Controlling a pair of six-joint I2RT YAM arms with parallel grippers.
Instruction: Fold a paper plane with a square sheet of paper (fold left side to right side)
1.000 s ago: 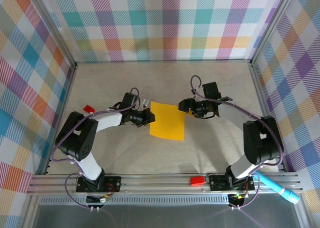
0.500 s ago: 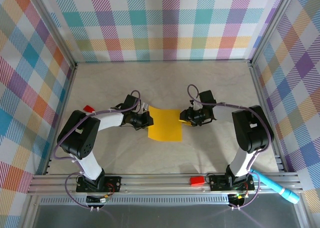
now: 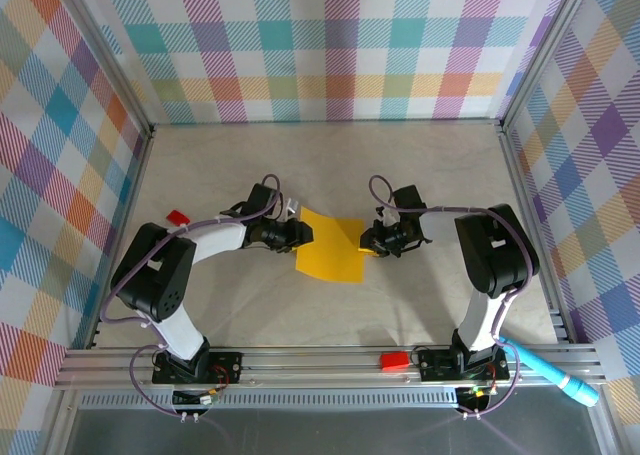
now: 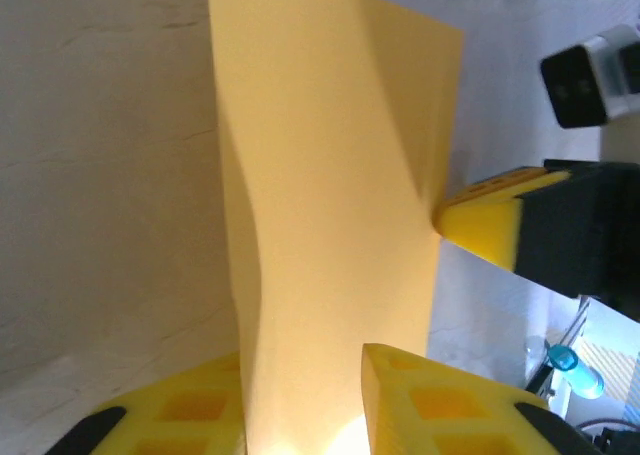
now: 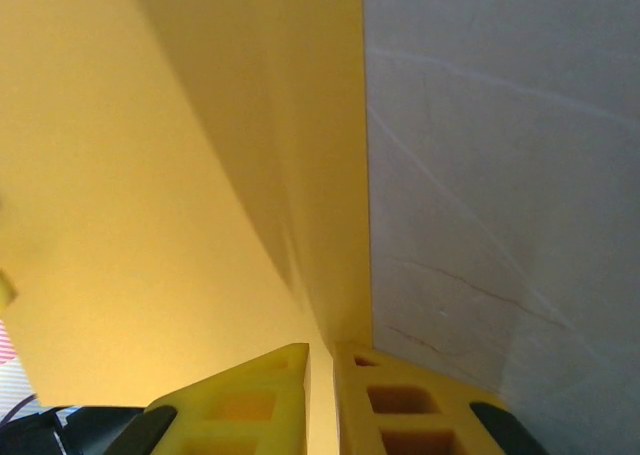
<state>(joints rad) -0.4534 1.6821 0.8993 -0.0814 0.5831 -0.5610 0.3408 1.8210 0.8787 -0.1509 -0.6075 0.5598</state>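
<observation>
The square sheet of paper (image 3: 330,255) is plain yellow-orange and lies mid-table, its left part raised and bent. My left gripper (image 3: 300,233) is at its left edge. In the left wrist view the sheet (image 4: 330,175) runs between the yellow fingers (image 4: 440,405), which stand apart, so the left gripper (image 4: 300,360) is open. My right gripper (image 3: 368,240) is at the sheet's right edge. In the right wrist view the right gripper (image 5: 322,350) is shut on the edge of the sheet (image 5: 150,175). The paper plane is out of view.
A small red block (image 3: 178,216) lies at the left of the table, and another red block (image 3: 395,360) sits on the front rail. A light blue pen-like cylinder (image 3: 560,375) rests at the front right. Metal frame posts and checked walls surround the table (image 3: 330,165).
The right gripper came down to the sheet's right edge and closed on it. The left gripper's fingers have parted. The sheet's left part is still raised and bent.
</observation>
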